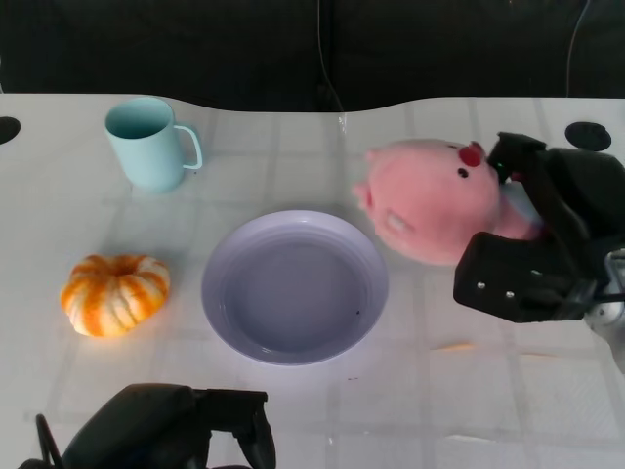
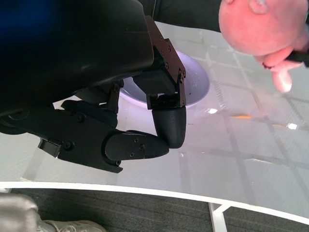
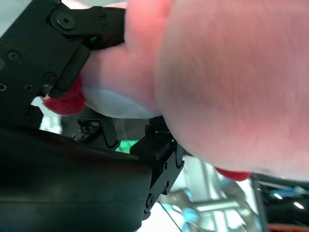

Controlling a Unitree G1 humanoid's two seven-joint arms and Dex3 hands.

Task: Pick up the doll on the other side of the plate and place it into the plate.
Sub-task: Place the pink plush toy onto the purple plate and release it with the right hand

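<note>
Table: the white table carried all the objects but the doll, with a dark backdrop behind its far edge.
Plate: the lavender plate sat near the middle of the table, nothing in it; the left wrist view showed part of it past the left hand's fingers.
Doll: the pink pig doll, with a red nose, was just beside the plate's far-right rim, toward the robot's right, still outside the plate. In the left wrist view it hung clear above the table surface. The right wrist view was mostly filled by its pink plush.
Right hand: the right hand gripped the doll from the right side, black fingers wrapped around its body.
Left hand: the left hand rested low at the near edge, well apart from the plate; its fingers were curled in against each other, holding nothing.
Mug: the light-blue mug stood upright at the far left, handle to the right.
Pumpkin: 1 orange-and-white pumpkin lay left of the plate, near it but not touching.
</note>
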